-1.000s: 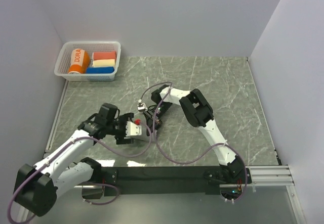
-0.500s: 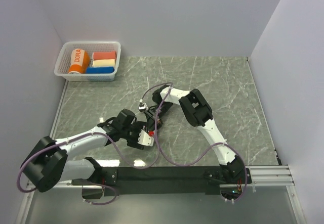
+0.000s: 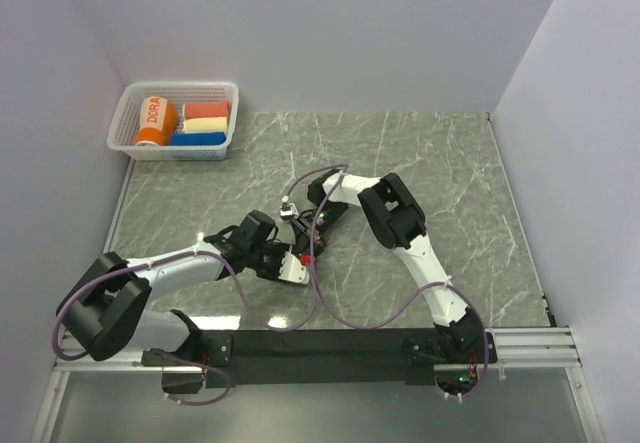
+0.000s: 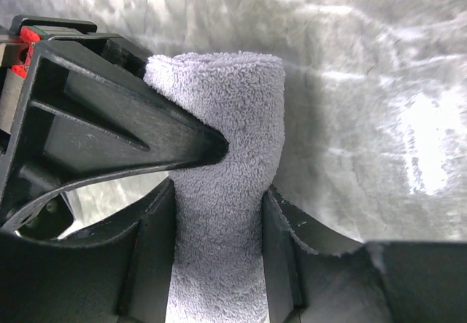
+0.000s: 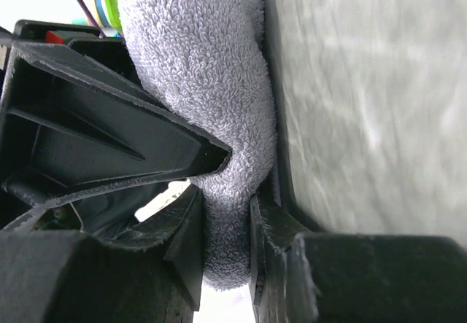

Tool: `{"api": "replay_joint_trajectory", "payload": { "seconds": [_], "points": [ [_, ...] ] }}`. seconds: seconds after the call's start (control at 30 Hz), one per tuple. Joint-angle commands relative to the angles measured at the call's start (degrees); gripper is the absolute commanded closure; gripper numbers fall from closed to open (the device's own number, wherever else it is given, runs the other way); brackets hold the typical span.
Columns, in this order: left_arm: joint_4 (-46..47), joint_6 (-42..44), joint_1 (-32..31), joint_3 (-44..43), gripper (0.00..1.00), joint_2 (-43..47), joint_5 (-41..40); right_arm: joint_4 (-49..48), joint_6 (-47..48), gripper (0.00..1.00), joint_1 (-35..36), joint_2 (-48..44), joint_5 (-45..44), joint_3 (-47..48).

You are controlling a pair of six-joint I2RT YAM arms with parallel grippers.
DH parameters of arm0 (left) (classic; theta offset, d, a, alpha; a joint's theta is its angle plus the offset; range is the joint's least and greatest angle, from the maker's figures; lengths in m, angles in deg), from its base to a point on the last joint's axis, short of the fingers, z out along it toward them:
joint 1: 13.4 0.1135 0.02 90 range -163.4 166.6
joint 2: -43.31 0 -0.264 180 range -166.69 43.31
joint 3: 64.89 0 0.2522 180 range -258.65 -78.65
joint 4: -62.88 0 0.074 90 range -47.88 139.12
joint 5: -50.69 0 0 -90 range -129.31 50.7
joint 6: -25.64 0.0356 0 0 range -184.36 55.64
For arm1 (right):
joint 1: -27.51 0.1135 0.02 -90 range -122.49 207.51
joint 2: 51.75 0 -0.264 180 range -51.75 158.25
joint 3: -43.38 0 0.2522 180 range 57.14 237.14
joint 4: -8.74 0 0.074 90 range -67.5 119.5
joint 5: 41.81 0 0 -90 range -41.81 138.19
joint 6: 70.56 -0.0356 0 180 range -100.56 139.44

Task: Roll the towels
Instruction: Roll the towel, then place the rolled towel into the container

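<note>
My desk [image 3: 450,183] is a grey-green slab veined with pale lines like marble. It is glossy enough to throw back a white glare [image 4: 427,141] beside my left wrist. Plain pale lilac walls [image 3: 330,33] close it in at the back and on both sides. A black rail [image 3: 330,345] carrying my bases runs along the near edge.

In the far left corner stands a white basket [image 3: 125,113]. The orange towel [image 3: 154,121] lies in it rolled up, "DORA" showing, next to a red roll [image 3: 206,110], a cream roll [image 3: 205,124] and a blue roll [image 3: 197,138].

My two arms meet low over the middle of the desk, nearer the front. There the grey towel [image 4: 226,119] sits as a tight roll against the stone. My left jaws are clenched on it, one finger pressed into each side. My right jaws pinch the same roll, squeezing it narrow between them. Seen from either wrist, the other arm's black finger digs into the terry.
</note>
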Motion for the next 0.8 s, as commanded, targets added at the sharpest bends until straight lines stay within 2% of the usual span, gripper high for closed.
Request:
{"api": "replay_joint_trajectory", "payload": {
  "seconds": [0.0, 0.03, 0.13, 0.3, 0.5, 0.53, 0.77],
  "points": [
    [-11.5, -3.1, 1.7, 0.0, 0.67, -2.5, -1.4, -0.6, 3.3, 0.78, -1.4, -1.8, -12.2, -4.3],
    [-12.5, -3.1, 1.9, 0.1, 0.69, -2.2, -1.3, 0.1, 3.5, 0.71, -1.8, -2.4, -12.4, -4.5],
    [-16.0, -2.4, 2.1, 0.8, 0.77, -0.9, -1.4, 0.9, 4.6, 0.62, -3.7, -4.8, -13.8, -5.5],
    [-17.9, -3.3, 2.3, 1.0, 0.83, 0.5, -2.9, 0.9, 4.3, 0.58, -7.6, -8.2, -16.8, -6.4],
    [-20.4, -3.3, 2.3, -2.2, 0.85, -3.4, -3.5, 4.1, 5.9, 0.51, -11.8, -9.2, -17.6, -4.5],
    [-21.0, -3.4, 2.3, -2.5, 0.84, -4.1, -3.8, 4.7, 6.1, 0.44, -12.4, -9.7, -17.4, -4.5],
    [-23.9, -3.1, 2.2, -4.8, 0.8, -8.6, -7.4, 6.6, 7.6, 0.41, -18.7, -14.3, -16.1, -5.2]
  ]
}}
